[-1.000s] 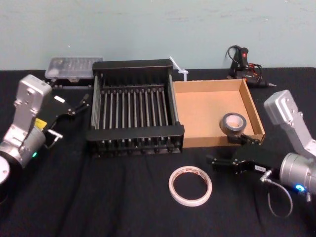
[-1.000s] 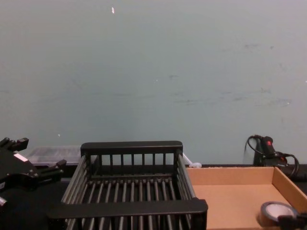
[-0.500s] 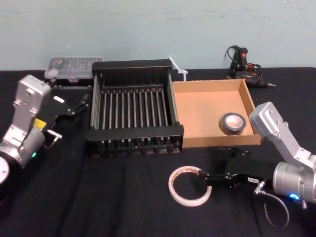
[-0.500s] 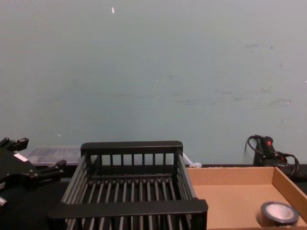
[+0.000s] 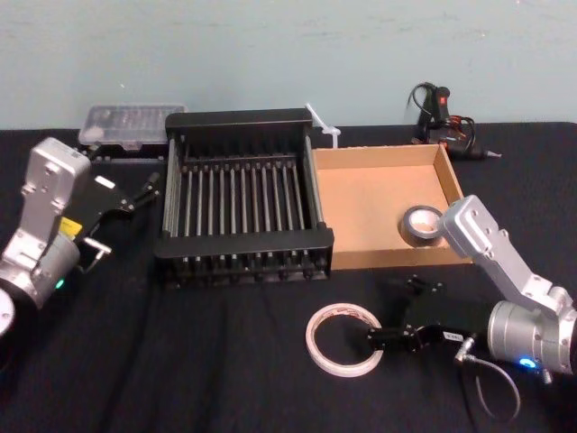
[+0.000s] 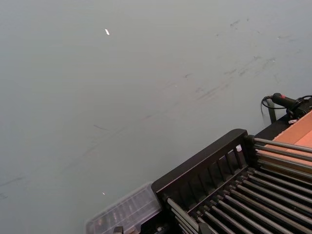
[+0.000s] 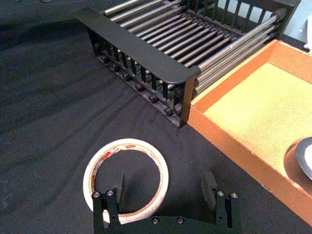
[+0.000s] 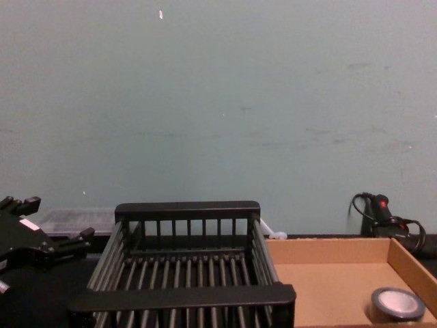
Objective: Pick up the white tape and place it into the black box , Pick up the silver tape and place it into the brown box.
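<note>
Fingers spread, the right gripper (image 7: 164, 184) is straddling the white tape (image 7: 127, 144) near the bench's front edge. This light, thin band is probably needing a gentle pinch. The left gripper (image 5: 135, 192) is idling at the left edge.

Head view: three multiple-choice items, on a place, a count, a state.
1. Where is the silver tape? A) in the brown box B) on the cloth C) held aloft
2. How many things lie in the black box? A) none B) one C) two
3. The right end effector is: A) shut on a roll B) open, astride the wall of the white tape C) parked
A: it rests on the cardboard floor. A: its bars are bare. B: one finger inside the ring, one outside. The left end effector idles beside the black box.
</note>
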Robot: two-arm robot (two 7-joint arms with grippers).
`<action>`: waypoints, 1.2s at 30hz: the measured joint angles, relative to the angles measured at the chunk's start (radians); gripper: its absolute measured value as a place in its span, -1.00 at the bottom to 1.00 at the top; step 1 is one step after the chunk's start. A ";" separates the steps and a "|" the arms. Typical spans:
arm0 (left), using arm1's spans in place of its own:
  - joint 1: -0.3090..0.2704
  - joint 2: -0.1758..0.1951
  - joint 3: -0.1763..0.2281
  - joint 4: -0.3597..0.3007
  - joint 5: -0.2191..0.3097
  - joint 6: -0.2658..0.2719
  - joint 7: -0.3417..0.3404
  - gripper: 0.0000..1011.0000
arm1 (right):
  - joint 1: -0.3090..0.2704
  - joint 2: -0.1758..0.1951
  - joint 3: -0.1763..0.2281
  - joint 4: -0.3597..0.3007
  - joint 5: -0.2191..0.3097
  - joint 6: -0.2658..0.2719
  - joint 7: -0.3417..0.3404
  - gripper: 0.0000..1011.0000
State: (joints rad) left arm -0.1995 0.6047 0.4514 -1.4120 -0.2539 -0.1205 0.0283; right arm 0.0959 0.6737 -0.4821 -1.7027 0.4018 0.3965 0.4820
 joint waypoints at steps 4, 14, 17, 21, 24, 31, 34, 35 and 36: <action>0.000 0.000 0.000 0.000 0.000 0.000 0.000 0.98 | 0.007 -0.004 -0.008 0.009 -0.007 0.000 0.003 0.98; 0.000 0.000 0.000 0.000 0.000 0.000 0.000 0.98 | 0.027 -0.020 -0.032 0.038 -0.029 0.000 0.013 0.98; 0.000 0.000 0.000 0.000 0.000 0.000 0.000 0.98 | 0.032 -0.027 -0.035 0.047 -0.034 -0.001 0.013 0.98; 0.000 0.000 0.000 0.000 0.000 0.000 0.000 0.98 | 0.041 -0.040 -0.040 0.064 -0.041 0.000 0.013 0.98; 0.000 0.000 0.000 0.000 0.000 0.000 0.000 0.98 | 0.048 -0.049 -0.042 0.074 -0.043 0.003 0.013 0.98; 0.000 0.000 0.000 0.000 0.000 0.000 0.000 0.98 | 0.055 -0.063 -0.044 0.090 -0.047 0.009 0.010 0.98; 0.000 0.000 0.000 0.000 0.000 0.000 0.000 0.98 | 0.057 -0.066 -0.045 0.095 -0.050 0.010 0.010 0.98; 0.000 0.000 0.000 0.000 0.000 0.000 0.000 0.98 | 0.057 -0.066 -0.045 0.096 -0.051 0.010 0.010 0.98; 0.000 0.000 0.000 0.000 0.000 0.000 0.000 0.98 | 0.058 -0.066 -0.045 0.097 -0.052 0.010 0.010 0.98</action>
State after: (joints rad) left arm -0.1995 0.6047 0.4514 -1.4120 -0.2539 -0.1205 0.0283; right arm 0.1536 0.6072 -0.5274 -1.6061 0.3502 0.4066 0.4921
